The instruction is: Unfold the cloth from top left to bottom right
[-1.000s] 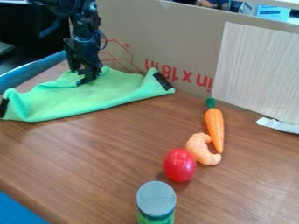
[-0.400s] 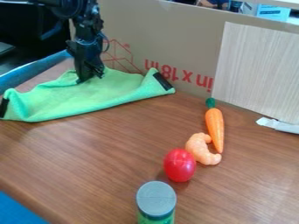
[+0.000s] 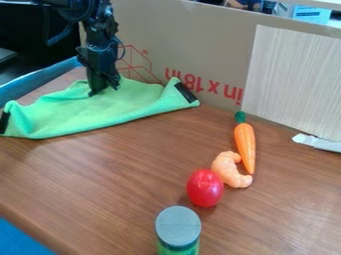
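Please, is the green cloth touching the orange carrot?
Apart: the camera view plainly shows a strip of brown tabletop between the green cloth and the carrot.

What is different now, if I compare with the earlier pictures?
The gripper has shifted slightly toward the picture's right over the cloth; whether it has taken hold is unclear. The cloth, carrot, shrimp and red toy stayed put.

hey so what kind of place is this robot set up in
Probably a robot lab's test table: a black robot arm over a green cloth, toy-like food such as the carrot, and a cardboard panel behind.
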`<state>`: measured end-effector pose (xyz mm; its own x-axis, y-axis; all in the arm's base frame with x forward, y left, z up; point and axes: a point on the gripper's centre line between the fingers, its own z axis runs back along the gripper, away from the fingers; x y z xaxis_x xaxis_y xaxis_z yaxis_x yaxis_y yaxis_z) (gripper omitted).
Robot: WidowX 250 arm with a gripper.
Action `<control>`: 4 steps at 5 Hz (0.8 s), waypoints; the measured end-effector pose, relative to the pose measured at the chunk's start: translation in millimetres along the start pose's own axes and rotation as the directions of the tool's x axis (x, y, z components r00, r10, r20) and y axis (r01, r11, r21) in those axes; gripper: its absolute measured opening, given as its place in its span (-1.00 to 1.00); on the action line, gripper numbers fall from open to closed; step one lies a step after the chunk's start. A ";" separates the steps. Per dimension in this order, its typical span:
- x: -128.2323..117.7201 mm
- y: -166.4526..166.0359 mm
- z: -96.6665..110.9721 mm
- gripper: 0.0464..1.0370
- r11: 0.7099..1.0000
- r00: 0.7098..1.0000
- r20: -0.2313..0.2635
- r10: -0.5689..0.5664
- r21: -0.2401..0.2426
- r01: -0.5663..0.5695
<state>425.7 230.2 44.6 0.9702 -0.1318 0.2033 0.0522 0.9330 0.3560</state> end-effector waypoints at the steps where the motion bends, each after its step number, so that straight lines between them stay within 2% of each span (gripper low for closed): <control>1: -6.2 -4.6 0.4 -0.99 0.998 1.000 -0.020 -0.011 -0.062 0.010; 2: -3.9 2.0 26.7 -0.99 0.997 1.000 0.021 -0.004 -0.083 0.006; 3: -6.2 1.9 42.7 -0.99 0.993 0.999 0.048 -0.004 -0.118 0.009; 4: -14.8 -3.8 63.7 -0.99 0.986 0.998 0.061 -0.033 -0.163 0.042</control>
<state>396.1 207.3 98.3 0.9516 -0.1826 0.2470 0.1312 0.9687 0.2108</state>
